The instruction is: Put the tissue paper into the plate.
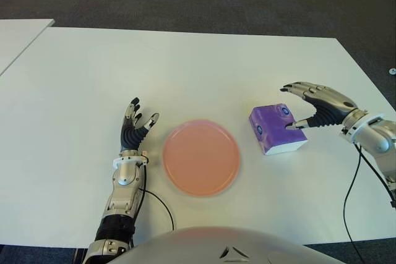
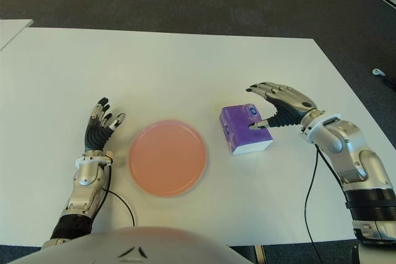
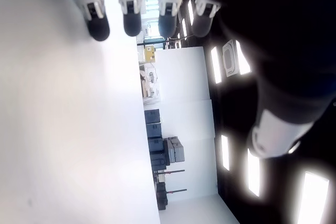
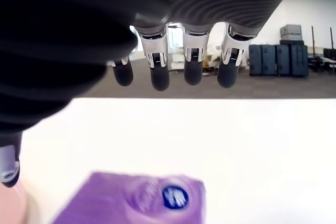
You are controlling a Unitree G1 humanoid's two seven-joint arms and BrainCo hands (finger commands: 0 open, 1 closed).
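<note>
Hovering with fingers spread, right hand overhangs boxy purple tissue pack beside round plate.

My left hand is turned on edge, palm sideways, at the left, its forearm running back toward my body, wrist straight. Its fingers are extended and slightly spread, the thumb angled outward; they grasp nothing. My right arm reaches in from the right side, elbow bent, the wrist turned inward. My right hand is raised and arched, the four fingers held straight, side by side and apart from the thumb; it too holds nothing.
</note>
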